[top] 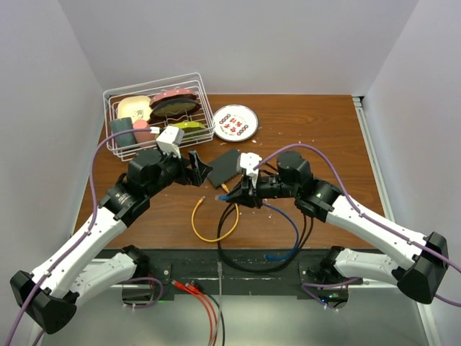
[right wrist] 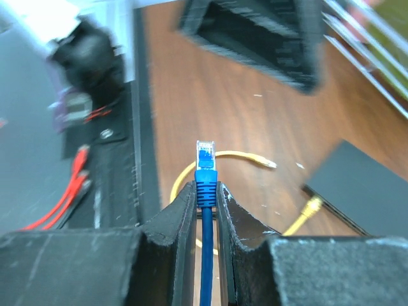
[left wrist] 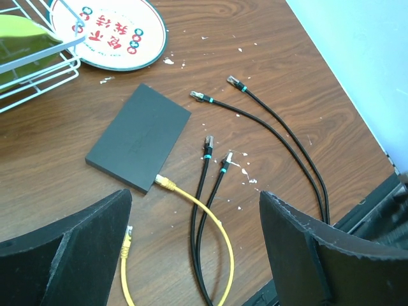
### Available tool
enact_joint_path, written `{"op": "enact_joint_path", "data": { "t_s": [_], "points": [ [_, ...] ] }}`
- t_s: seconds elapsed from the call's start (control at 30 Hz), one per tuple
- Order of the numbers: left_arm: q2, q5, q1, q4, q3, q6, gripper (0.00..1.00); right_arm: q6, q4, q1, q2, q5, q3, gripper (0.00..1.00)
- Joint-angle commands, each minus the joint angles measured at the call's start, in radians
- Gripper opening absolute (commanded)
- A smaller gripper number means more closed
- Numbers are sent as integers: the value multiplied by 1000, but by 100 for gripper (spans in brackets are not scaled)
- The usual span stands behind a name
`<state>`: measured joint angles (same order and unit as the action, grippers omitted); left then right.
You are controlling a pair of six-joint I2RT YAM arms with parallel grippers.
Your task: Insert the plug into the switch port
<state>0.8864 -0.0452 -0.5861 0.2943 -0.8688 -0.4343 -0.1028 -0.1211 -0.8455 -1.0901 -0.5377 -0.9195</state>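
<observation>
Well, the right hand [right wrist: 206, 191] is pinching the blue cable [right wrist: 205, 268] just behind its plug [right wrist: 205, 156]. Its fingers press on both sides of the boot, so the clear tip of the plug stands free beyond the fingertips. The black network switch [right wrist: 363, 188] lies flat on the desk [right wrist: 210, 89], ahead of this hand and lower, but off to the side of the line along which the plug points. A yellow cable [left wrist: 213, 223] already sits in the narrow edge of the switch that faces the right hand. I judge that the free ports are along this same edge, though I cannot make out the sockets themselves.

To do this step well, I think the wrist should first turn until the plug looks straight at that edge. It should be at the height of the ports, with the latch on the correct side. Only then should the hand push, slowly, along the plug's own axis. The switch looks light and may slide, so the other hand could steady it.

The left hand is spread wide and holds nothing. It hovers over the desk with the switch just ahead of its fingertips. The right arm reaches out well above the desk, and its hand seems nearly level.
</observation>
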Motion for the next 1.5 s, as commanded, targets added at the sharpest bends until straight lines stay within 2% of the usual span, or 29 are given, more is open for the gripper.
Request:
{"op": "enact_joint_path", "data": {
  "t_s": [0.0,0.13,0.2,0.33,0.53,0.77,0.83,1.0,1.07,1.1,1.27,1.47],
  "points": [
    [-1,21,19,-32,8,20,86,-104,-25,-1,9,-246,-21,0],
    [9,13,31,-29,14,31,86,-176,-122,0,24,-514,-50,0],
    [11,2,42,-33,16,35,86,-205,-150,0,24,-599,-67,0],
    [17,-16,51,-50,31,46,86,-308,-308,2,4,-758,-127,0],
    [22,-59,55,-78,42,54,86,-429,-455,3,-22,-812,-185,0],
    [39,-58,58,-81,37,62,86,-422,-459,10,-30,-788,-193,0],
    [39,-58,58,-81,39,63,86,-367,-406,11,-36,-740,-185,0],
    [22,-44,58,-76,27,88,85,-39,-194,46,-91,-601,-153,0],
    [3,-45,58,-78,27,106,85,94,-114,63,-132,-445,-150,0],
    [-22,-54,58,-86,31,123,84,148,-82,84,-151,-418,-145,0],
    [-139,-131,60,-193,92,158,84,374,93,138,-322,-488,-150,0],
    [-201,-387,58,-262,110,213,80,541,261,151,-421,-599,-174,0]
  ]
}}
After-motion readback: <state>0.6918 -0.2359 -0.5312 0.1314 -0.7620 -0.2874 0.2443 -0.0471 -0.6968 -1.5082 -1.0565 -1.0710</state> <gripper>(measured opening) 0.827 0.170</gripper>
